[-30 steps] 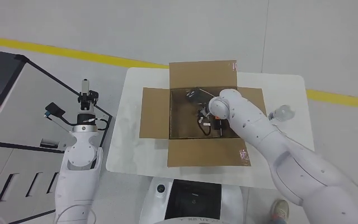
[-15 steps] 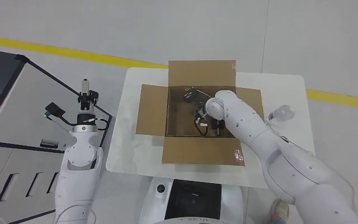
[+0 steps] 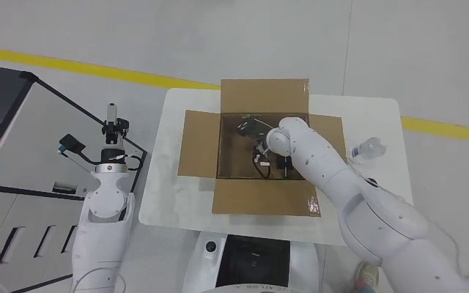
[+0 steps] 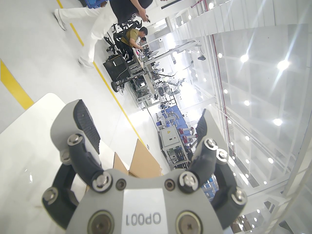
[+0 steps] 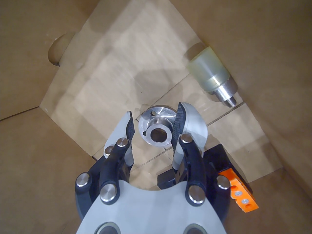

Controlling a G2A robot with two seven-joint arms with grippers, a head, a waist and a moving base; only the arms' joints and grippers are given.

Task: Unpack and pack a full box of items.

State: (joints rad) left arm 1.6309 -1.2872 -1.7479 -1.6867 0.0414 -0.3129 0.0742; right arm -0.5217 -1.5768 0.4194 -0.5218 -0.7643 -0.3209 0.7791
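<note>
- The metal flange [image 5: 157, 129] lies on the floor of the open cardboard box [image 3: 264, 199], which stands on the white desk [image 3: 366, 117].
- The right claw [image 5: 155, 117] is spread inside the box and straddles the flange's raised hub. One ribbed pad looks to be touching the hub; the other stands just apart.
- The flange looks like solid machined metal, so it is likely heavy for its bulk, rigid, smooth and apt to slip. The hub, gripped squarely across, seems the surest hold.
- The left claw [image 4: 141, 113] is spread and empty, off beside the desk.
- No writing shows on the flange or on the pale cylinder [image 5: 210, 76] nearby.
</note>
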